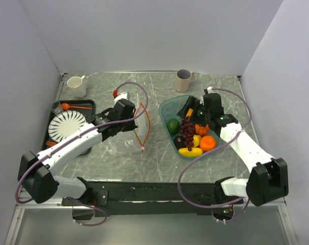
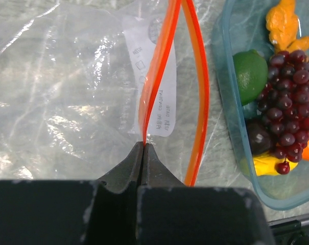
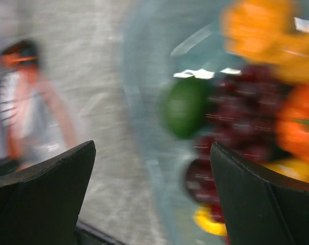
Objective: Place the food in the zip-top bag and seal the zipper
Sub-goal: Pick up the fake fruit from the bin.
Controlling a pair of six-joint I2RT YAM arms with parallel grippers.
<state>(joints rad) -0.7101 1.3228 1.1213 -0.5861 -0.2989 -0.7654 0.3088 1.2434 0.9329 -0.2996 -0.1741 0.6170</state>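
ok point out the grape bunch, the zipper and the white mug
grape bunch [image 2: 292, 97], left wrist view, middle of the cluster
zipper [image 2: 162, 51], left wrist view, its left orange strip
white mug [image 1: 77, 89], top view, its side wall

the bag [image 2: 67, 92] bears a white label [image 2: 135, 56] with small grey print and tick boxes, seen reversed and too small to read.

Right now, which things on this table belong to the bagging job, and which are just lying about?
Job: zip-top bag, zipper, grape bunch, green avocado, orange, yellow fruit, dark plum.
Lying about: white mug, grey cup, striped plate, black tray, orange spoon.
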